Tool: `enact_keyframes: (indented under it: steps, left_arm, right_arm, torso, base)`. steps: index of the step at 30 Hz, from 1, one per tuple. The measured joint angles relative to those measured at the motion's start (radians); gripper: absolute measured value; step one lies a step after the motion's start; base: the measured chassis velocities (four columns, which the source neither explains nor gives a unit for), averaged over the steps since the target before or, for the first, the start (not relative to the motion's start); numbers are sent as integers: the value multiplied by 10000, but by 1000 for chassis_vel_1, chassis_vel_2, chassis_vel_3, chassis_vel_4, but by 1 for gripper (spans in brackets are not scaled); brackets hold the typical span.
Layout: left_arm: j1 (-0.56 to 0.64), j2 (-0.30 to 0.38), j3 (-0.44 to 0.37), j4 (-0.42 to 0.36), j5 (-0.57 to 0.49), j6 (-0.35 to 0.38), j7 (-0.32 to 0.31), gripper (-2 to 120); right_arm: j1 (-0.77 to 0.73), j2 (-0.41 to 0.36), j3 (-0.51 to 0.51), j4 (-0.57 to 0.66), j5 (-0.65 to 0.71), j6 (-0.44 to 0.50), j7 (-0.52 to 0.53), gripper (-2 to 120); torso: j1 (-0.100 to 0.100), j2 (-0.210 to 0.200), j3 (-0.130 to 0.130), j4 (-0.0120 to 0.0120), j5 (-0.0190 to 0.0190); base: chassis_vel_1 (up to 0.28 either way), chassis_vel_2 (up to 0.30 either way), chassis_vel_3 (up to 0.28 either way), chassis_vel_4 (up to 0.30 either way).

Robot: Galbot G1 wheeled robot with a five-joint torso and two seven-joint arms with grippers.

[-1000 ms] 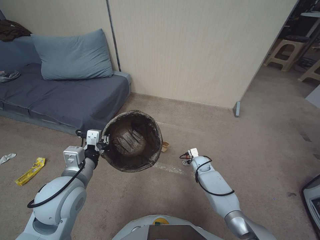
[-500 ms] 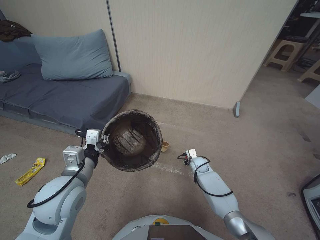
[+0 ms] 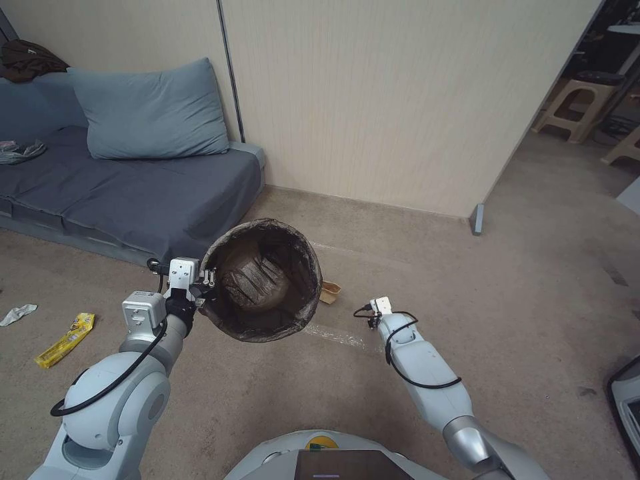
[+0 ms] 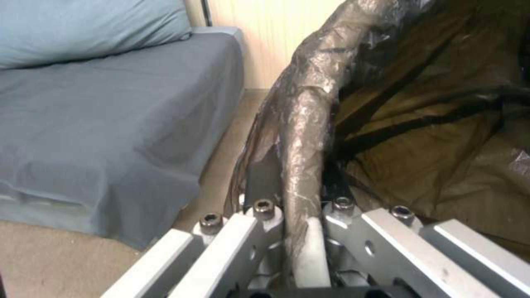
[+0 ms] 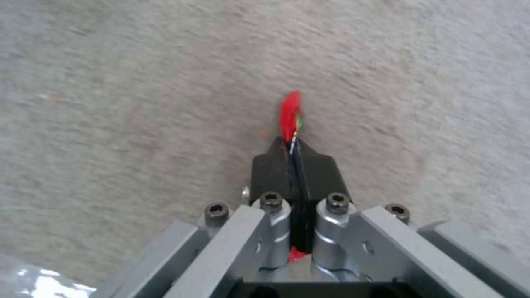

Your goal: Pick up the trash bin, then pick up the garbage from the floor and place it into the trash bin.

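Floor litter, 9 o'clock of the left arm: crumpled white tissue [image 3: 17, 313]; yellow snack wrapper [image 3: 65, 340] just beside it, flat on the carpet [image 3: 533, 267]. Both uncollected.

Left gripper [image 3: 203, 288]: clamped on the near rim of the trash bin [image 3: 261, 280], one finger [image 4: 259, 182] outside the wall, the other inside over the folded bag. Bin held off the floor, mouth tipped toward the robot, dark liner crumpled within.

Tan scrap [image 3: 329, 291]: on the carpet at 3 o'clock of the bin, just beside it.

Right gripper [image 3: 369, 317]: at 4 o'clock of the bin, above the carpet, pinched tight on a tiny red wrapper [image 5: 290, 111] that juts past the fingertips.

Hazards, judged: the thin wrapper could slide free from so slight a pinch; the one-sided rim grip could let the bin sag or twist; a release short of the mouth would drop the wrapper back on the carpet.
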Motion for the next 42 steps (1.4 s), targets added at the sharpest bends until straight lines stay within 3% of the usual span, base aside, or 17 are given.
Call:
enact_keyframes:
  steps: [13,15,16,19,23,34,35,41,42]
  left_arm:
    - [-29,7,13,0,7,0,-2,0]
    - [-13,40,-51,0,-30,43,-24,0]
    - [-13,40,-51,0,-30,43,-24,0]
    - [-6,118,-170,-1,-286,152,-192,0]
    - [-8,163,-217,0,-508,169,-383,0]
    - [-5,191,-221,-1,-603,173,-486,0]
    - [0,225,-219,-1,-653,176,-577,0]
    - [0,257,-191,0,-654,178,-632,0]
    - [-8,254,-71,0,-642,184,-590,0]
  right_arm:
    - [-314,-168,270,443,37,-143,62,0]
    - [-639,-453,343,1418,258,-453,172,0]
    - [-639,-453,343,1418,258,-453,172,0]
    - [-1223,-1191,640,3738,1324,-941,426,0]
    - [-1523,-1744,806,4906,2044,-1024,603,0]
    - [-1660,-2076,897,5562,2379,-1035,663,0]
    - [-1894,-2702,1053,6680,3037,-1038,794,0]
    - [-2242,-3588,1326,8328,4052,-1041,992,0]
    - [-2467,-4370,1646,10208,5185,-1043,1113,0]
  torso:
    - [0,0,-1,0,0]
    - [1,-1,1,-12,0]
    - [1,-1,1,-12,0]
    - [0,0,-2,-3,-1]
    - [1,-1,-1,-3,2]
    - [1,0,-2,-6,3]
    - [1,0,-2,-3,-1]
    - [0,0,-3,-6,0]
    - [0,0,-3,-8,0]
  base:
    - [0,0,0,0]
    - [0,0,0,0]
    - [0,0,0,0]
    - [0,0,0,0]
    - [0,0,0,0]
    - [0,0,0,0]
    - [0,0,0,0]
    - [0,0,0,0]
    - [0,0,0,0]
